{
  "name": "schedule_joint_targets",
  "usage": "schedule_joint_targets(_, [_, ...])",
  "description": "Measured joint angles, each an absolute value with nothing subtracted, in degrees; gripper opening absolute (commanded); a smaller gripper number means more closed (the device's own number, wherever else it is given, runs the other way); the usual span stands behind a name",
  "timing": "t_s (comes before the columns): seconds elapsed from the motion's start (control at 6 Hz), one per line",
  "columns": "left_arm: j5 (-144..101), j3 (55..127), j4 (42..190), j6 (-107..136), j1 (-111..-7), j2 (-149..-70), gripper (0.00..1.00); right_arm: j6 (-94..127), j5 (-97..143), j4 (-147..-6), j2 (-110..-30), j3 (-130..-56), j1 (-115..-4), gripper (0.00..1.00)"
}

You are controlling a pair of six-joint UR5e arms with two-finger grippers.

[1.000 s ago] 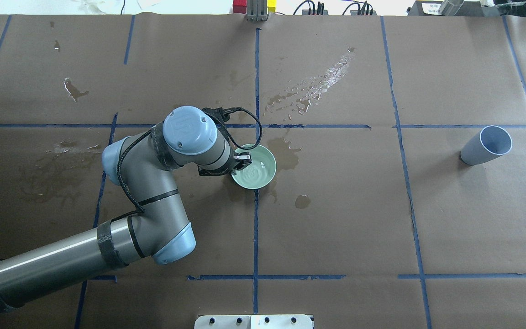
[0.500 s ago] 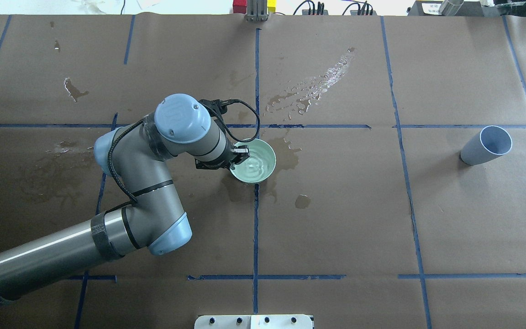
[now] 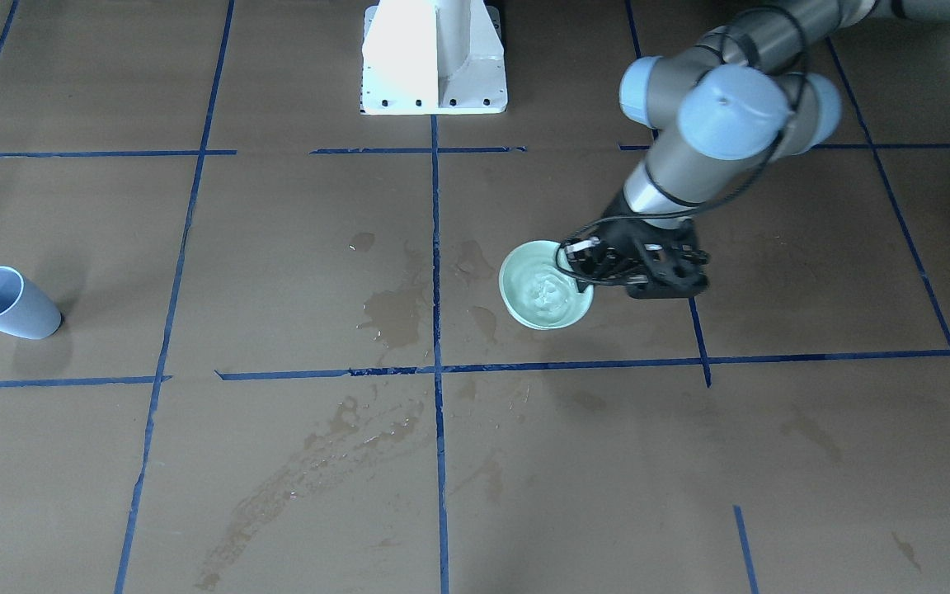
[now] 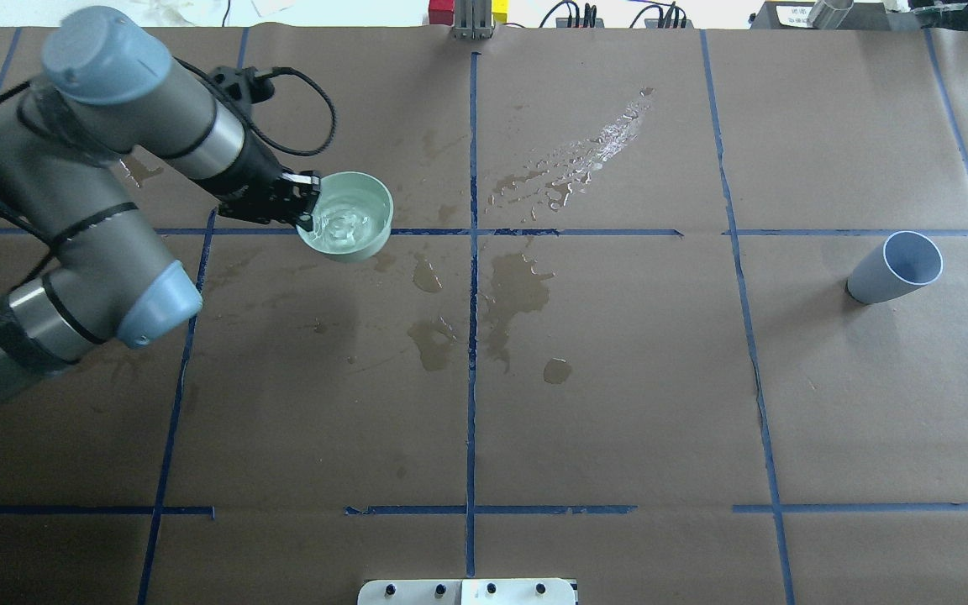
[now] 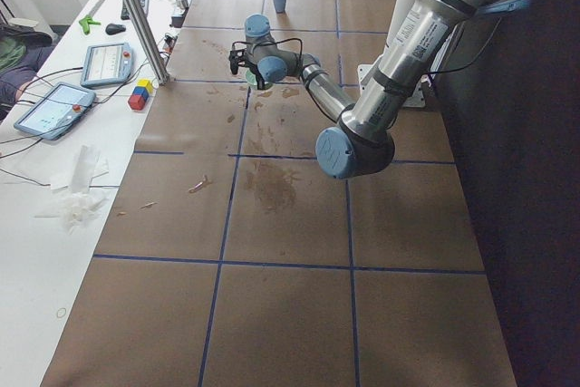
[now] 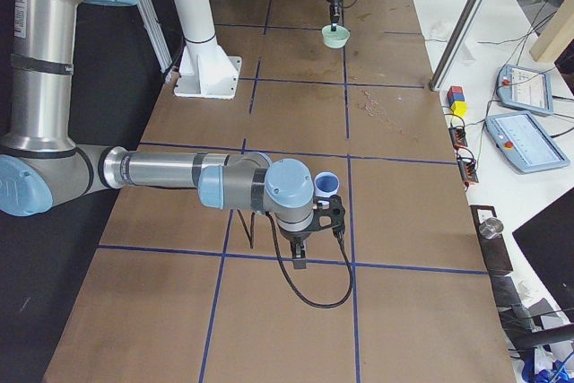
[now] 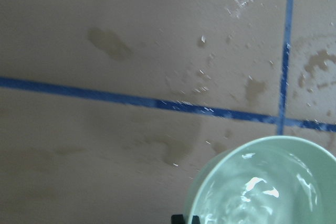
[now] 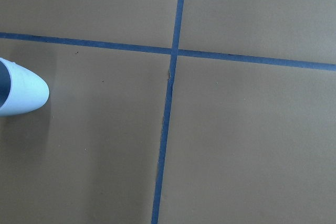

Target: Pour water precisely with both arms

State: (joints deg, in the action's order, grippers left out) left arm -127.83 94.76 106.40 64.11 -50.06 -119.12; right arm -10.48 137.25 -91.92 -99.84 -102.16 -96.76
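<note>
Brown paper with blue tape lines covers the table. From the front, the left gripper is clamped on the rim of a green bowl, and water ripples inside it. Overhead, the bowl is left of centre, seemingly lifted. From the right side, the right gripper is near a blue cup; I cannot tell its finger spacing.

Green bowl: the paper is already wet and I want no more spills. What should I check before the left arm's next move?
1. Grip: left gripper shut on the green bowl at its rim: ok.
2. Surface of the water calm: not ok, it is rippling.
3. Target: blue cup upright, mouth open: ok.
4. Partner: right gripper ready by the cup: cannot tell.
5. Surface: brown paper dry: not ok, puddles near the centre.
</note>
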Motion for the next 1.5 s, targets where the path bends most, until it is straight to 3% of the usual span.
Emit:
schedule_joint_targets(0.5, [-137.29,95.09,106.9,43.8,-62.82,-108.8,0.0,-10.6,134.91,-92.02,-99.77,-102.37,-93.63,1.0])
schedule_joint_targets(1.0, [-138.83,93.42,115.78,33.9,-67.08,-98.88,0.0,-10.4,134.48,-92.0,-99.76,-102.4,-92.37,1.0])
schedule_joint_targets(1.5, [-138.87,82.96,131.96,33.93,-67.14,-95.22,0.0,-10.37,134.64,-91.94,-99.76,-102.39,-92.29,1.0])
